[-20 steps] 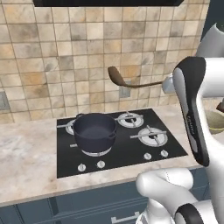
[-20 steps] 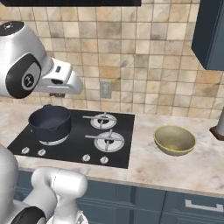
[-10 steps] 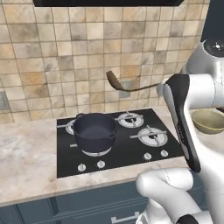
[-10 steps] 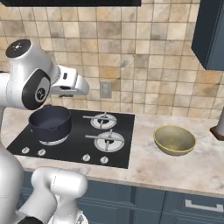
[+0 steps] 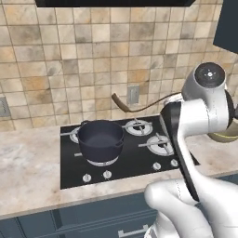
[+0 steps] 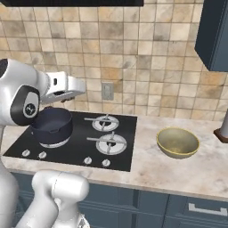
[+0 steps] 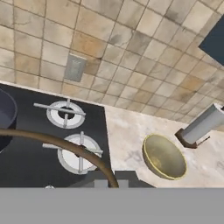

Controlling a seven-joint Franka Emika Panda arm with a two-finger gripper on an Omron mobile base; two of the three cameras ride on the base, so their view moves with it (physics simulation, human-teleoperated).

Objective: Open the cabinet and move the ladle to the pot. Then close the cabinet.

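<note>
The gripper (image 6: 73,84) is clamped on the ladle (image 5: 139,108), held in the air above the hob (image 5: 139,160). Its bowl hangs just right of the pot (image 5: 100,140), which sits on the near left burner.

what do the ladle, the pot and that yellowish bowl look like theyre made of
Ladle: probably wood, matte dark brown, no shine.
Pot: likely enamelled or coated metal, dark blue-black with a matte rim.
Bowl: perhaps glazed ceramic or brass, smooth olive-yellow with a soft sheen; the look leaves it open.
</note>
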